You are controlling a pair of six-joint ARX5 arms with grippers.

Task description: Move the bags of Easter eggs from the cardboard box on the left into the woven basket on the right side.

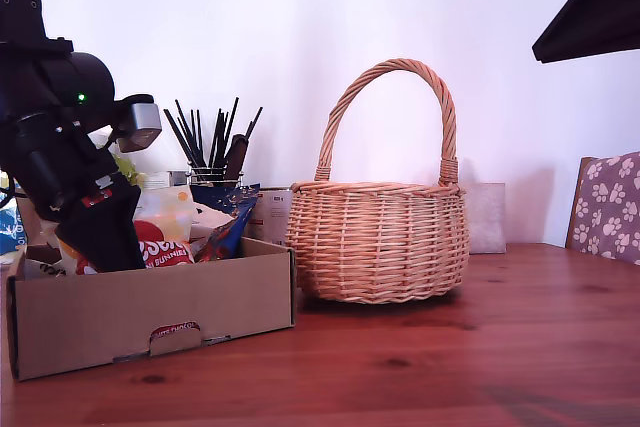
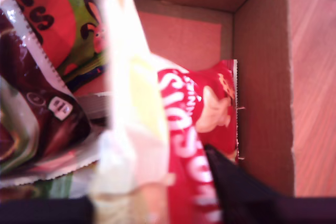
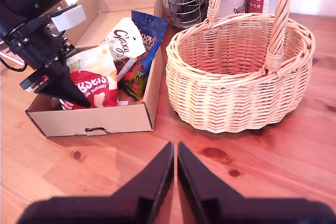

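Exterior view: my first gripper point(image 1: 100, 237) down in cardboard box point(image 1: 150, 312) among bags point(image 3: 94, 80), jaw state unclear. My second gripper point(image 3: 175, 153) nearly shut, empty, over table before woven basket point(image 3: 239, 77).

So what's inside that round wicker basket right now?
Nothing that I can see: the round tan wicker basket shows only bare woven floor from above. The near wall hides a strip of the bottom.

White wall point(image 1: 300, 27); wooden table point(image 1: 450, 357); paw-print chair point(image 1: 608, 205).
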